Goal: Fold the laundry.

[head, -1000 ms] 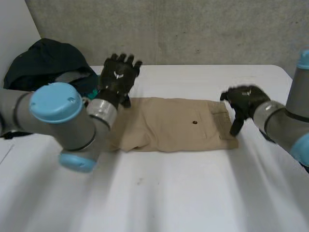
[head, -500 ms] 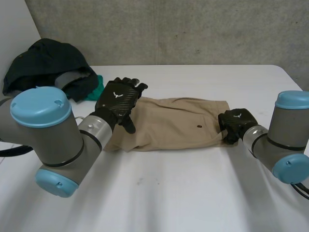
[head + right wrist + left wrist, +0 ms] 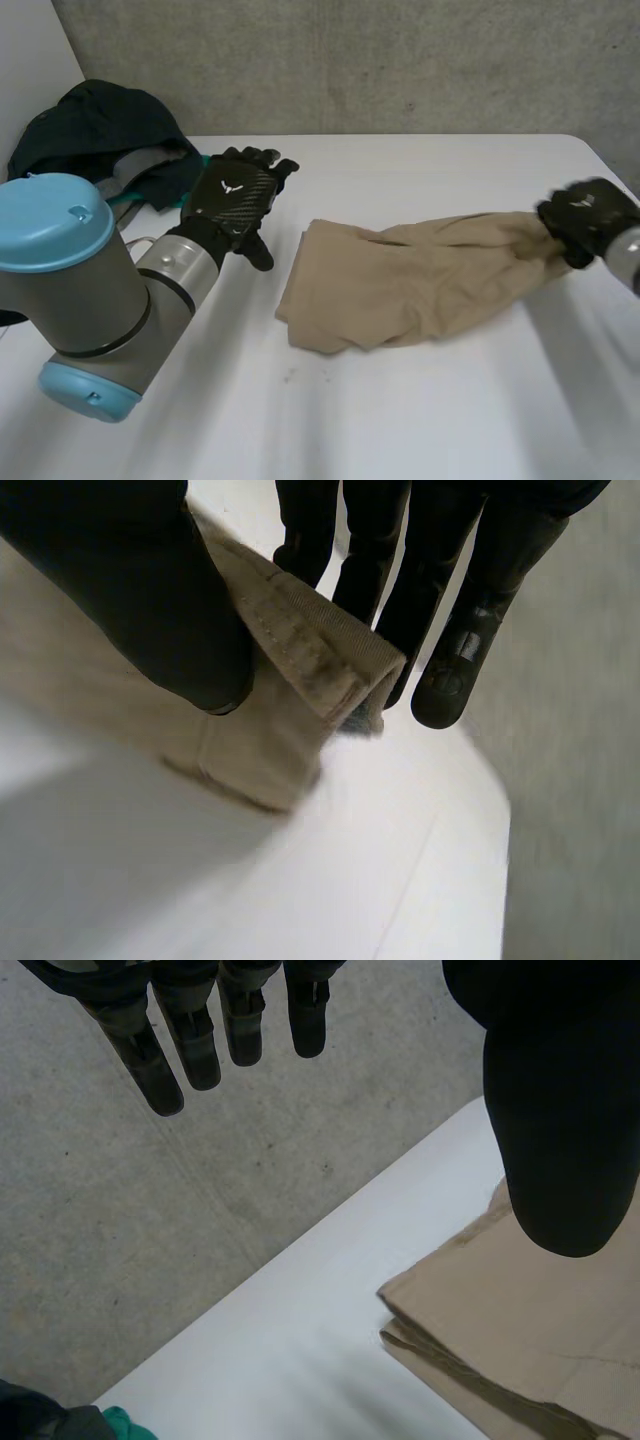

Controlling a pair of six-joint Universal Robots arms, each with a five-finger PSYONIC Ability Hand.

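Fingers of R hand [image 3: 585,216] pinch tan shorts [image 3: 400,285] edge; L hand [image 3: 232,195] fingers straight, empty.

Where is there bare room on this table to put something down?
The white table is barest along its near edge, in front of the crumpled beige shorts, and behind them toward the grey wall. Crowded: the far left corner, with the dark clothes pile and open left hand, and where the right hand pinches the shorts.

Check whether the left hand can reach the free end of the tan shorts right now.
Probably yes: the left hand is open beside that end of the tan shorts, only bare table between them. The right hand pinches the far end.
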